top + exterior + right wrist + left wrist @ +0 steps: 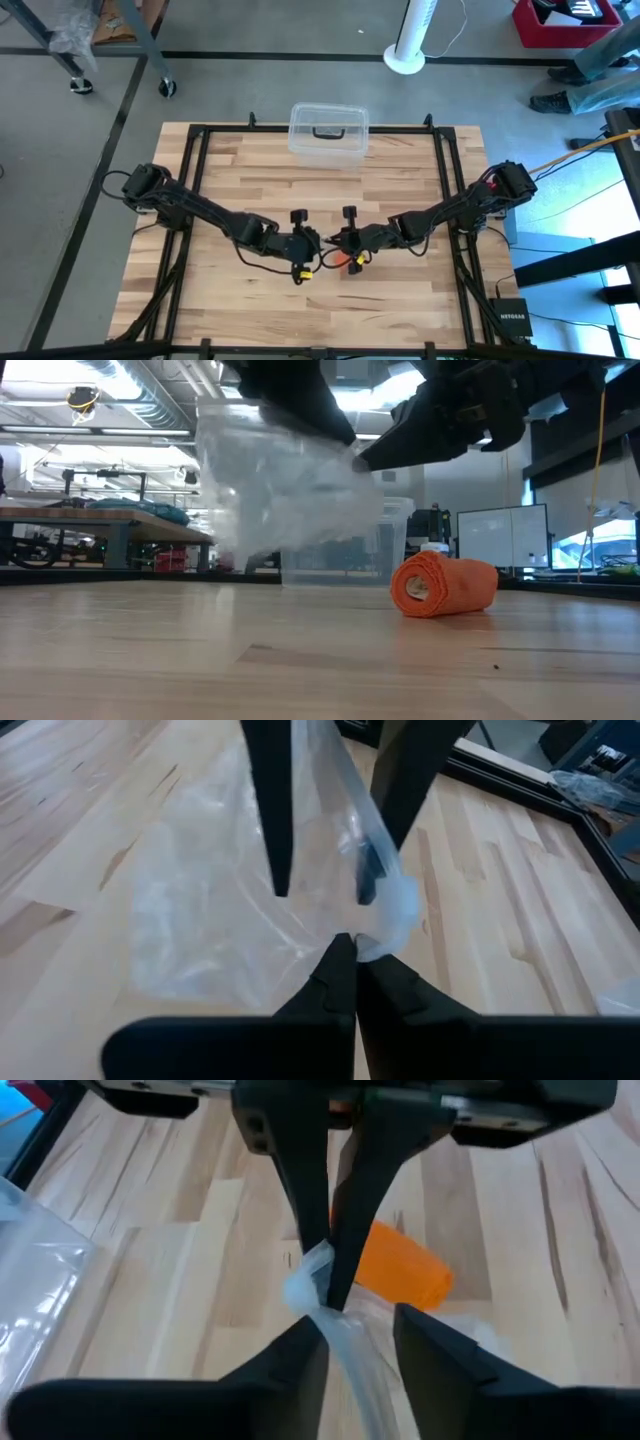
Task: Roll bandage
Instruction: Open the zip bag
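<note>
The bandage (443, 586) lies on the table (400, 300) as a rolled orange cylinder, on its side, in front of the clear plastic box (328, 130) in the low view. Both arms meet just above it, near the table's front-centre.

The right pincer (355, 982) is closed on a bunched corner of a clear plastic bag (250, 890). In the left wrist view the left pincer (358, 1342) has its fingers apart, with the bag's twisted neck running between them — not clamped. The bag hangs lifted between the two arms, above and beside the bandage without touching it, as far as the low view shows.

Judgement: rolling appears complete; the step in hand looks like opening the bag to receive the roll. To do it well:

- Keep the right pincer's hold fixed on the bag.
- Close the left pincer on a single film layer, away from the right pincer's hold, then draw the two apart gently — thin film slips and tears.
- Keep the bag's mouth above the bandage, clear of the roll, so it is not knocked and unwound.
</note>
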